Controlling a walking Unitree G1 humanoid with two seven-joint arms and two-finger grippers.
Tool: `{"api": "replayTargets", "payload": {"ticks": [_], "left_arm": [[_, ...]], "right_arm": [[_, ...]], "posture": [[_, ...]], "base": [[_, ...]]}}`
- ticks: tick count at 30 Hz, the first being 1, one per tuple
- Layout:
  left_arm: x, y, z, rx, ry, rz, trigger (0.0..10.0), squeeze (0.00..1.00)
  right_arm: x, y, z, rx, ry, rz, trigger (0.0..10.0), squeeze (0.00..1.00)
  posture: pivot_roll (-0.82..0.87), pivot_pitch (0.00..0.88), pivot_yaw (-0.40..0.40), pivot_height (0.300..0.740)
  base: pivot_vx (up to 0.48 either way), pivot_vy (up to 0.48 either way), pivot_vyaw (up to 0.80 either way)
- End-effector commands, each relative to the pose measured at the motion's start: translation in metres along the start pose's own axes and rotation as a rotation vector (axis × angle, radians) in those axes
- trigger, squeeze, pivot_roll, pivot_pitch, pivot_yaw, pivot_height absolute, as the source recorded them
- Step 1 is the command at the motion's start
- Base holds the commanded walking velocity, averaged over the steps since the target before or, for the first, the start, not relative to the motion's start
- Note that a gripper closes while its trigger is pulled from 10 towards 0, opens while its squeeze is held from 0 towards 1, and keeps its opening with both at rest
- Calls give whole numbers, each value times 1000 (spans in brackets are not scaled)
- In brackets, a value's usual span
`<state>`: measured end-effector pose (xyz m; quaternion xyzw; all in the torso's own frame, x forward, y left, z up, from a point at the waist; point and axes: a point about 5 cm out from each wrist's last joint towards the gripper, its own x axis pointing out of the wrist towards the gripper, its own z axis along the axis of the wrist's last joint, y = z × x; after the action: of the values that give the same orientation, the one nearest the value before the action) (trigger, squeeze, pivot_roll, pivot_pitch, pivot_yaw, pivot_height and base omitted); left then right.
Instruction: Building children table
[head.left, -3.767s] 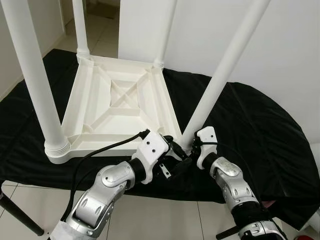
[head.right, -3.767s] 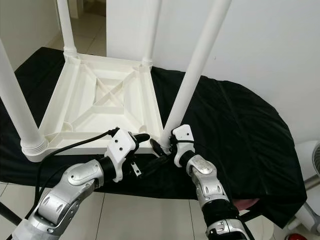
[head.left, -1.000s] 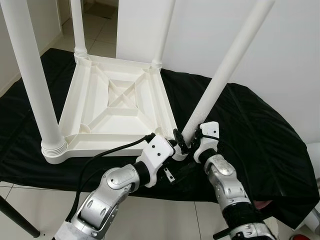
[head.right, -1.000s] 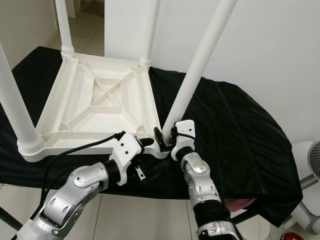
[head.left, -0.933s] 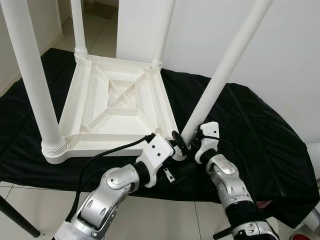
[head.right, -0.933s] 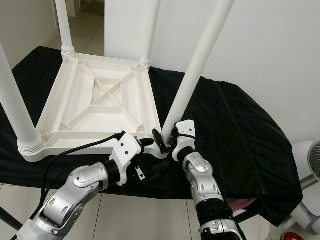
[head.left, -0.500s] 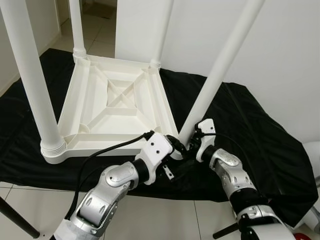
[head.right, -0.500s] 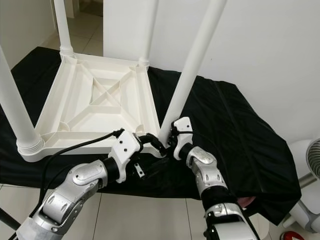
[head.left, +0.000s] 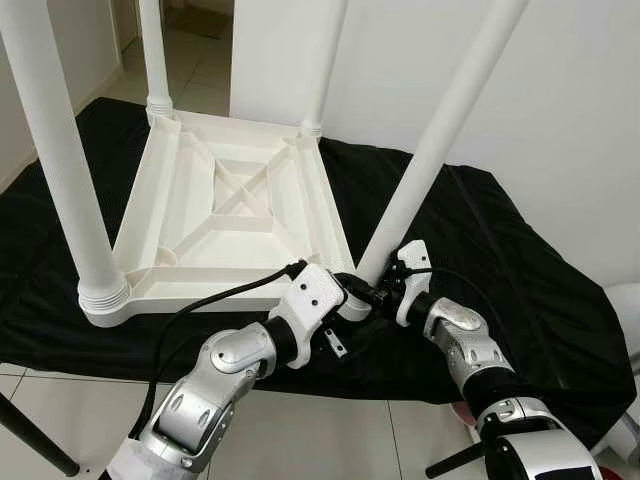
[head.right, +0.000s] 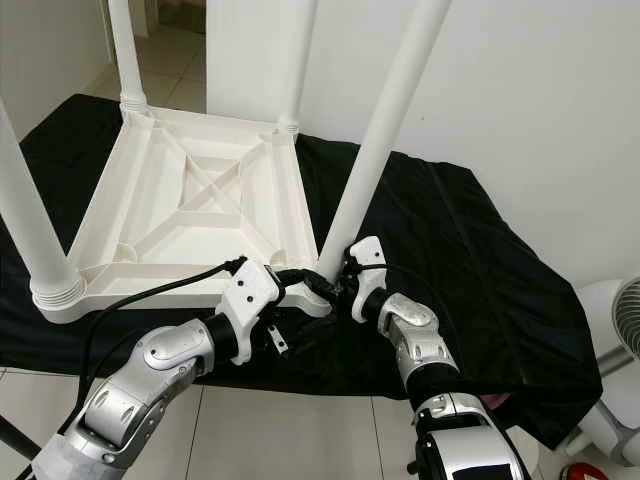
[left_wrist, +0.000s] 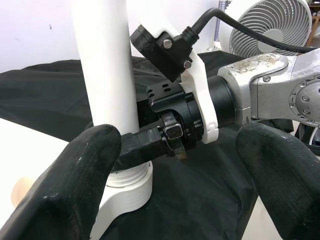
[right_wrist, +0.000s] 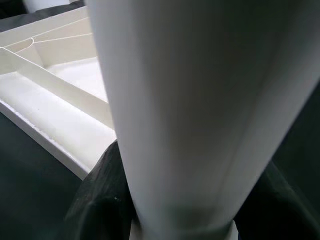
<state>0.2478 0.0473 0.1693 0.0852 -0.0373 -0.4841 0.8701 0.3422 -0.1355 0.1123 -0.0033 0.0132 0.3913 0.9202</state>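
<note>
Fingers (right_wrist: 100, 200) of the right gripper (head.left: 377, 295) clasp the smooth white table leg (head.left: 440, 140); left gripper (left_wrist: 180, 165) fingers spread.

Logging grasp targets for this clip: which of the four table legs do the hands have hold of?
The near-right leg, the one leaning right. The right hand clasps its base, its fingers on both sides, beside the left hand. The other three legs stand untouched.
</note>
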Motion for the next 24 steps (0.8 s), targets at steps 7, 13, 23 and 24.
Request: {"api": "replayTargets", "payload": {"ticks": [7,13,23,24], "left_arm": [[2,-3,1,7,2,-37,10000,0],[3,-1,1,33,8,-38,10000,0],[2,15,-5,9,0,24,10000,0],[3,14,-5,3,-2,24,10000,0]], "right_arm": [[-12,0,-14,30,30,-34,10000,0],[-14,-3,-14,41,8,-102,10000,0],[-16,16,-12,66,-45,-559,10000,0],[-19,16,-14,90,-44,-617,10000,0]], "posture": [[76,0,-191,740],[78,0,-195,740],[52,0,-189,740],[50,0,-188,740]], "base": [[0,0,0],[0,0,0],[0,0,0],[0,0,0]]}}
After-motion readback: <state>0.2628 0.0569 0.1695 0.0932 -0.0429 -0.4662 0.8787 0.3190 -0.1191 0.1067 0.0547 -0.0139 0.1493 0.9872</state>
